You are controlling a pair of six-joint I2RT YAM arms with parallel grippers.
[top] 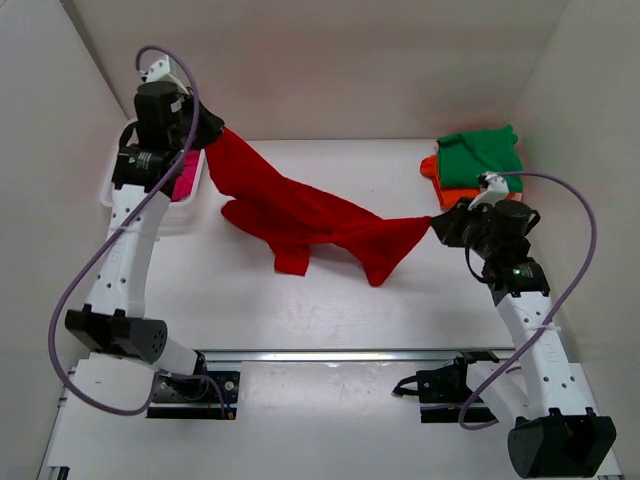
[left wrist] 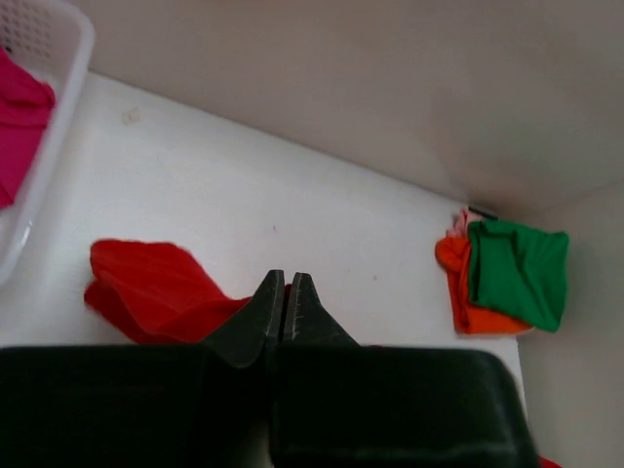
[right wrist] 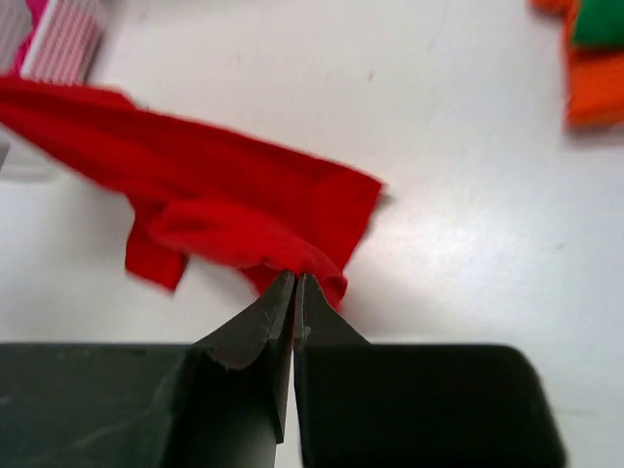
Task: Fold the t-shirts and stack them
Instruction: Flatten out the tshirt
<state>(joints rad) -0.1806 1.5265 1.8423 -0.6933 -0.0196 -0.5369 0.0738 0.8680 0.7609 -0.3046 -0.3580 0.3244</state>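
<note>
Across white bench [top: 300, 320], stretched from 10 to 3 o'clock: red tee [top: 300, 215], light, limp, sagging mid-span, pinched tight at either end by left claw [top: 213, 133] and right claw [top: 438, 228]; best gripped at corners.

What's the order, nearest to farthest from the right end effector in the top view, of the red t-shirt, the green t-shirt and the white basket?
1. red t-shirt: pinched in the right end effector, stretching away to the left.
2. green t-shirt: just behind it, at the back right.
3. white basket: far across, at the back left.
</note>
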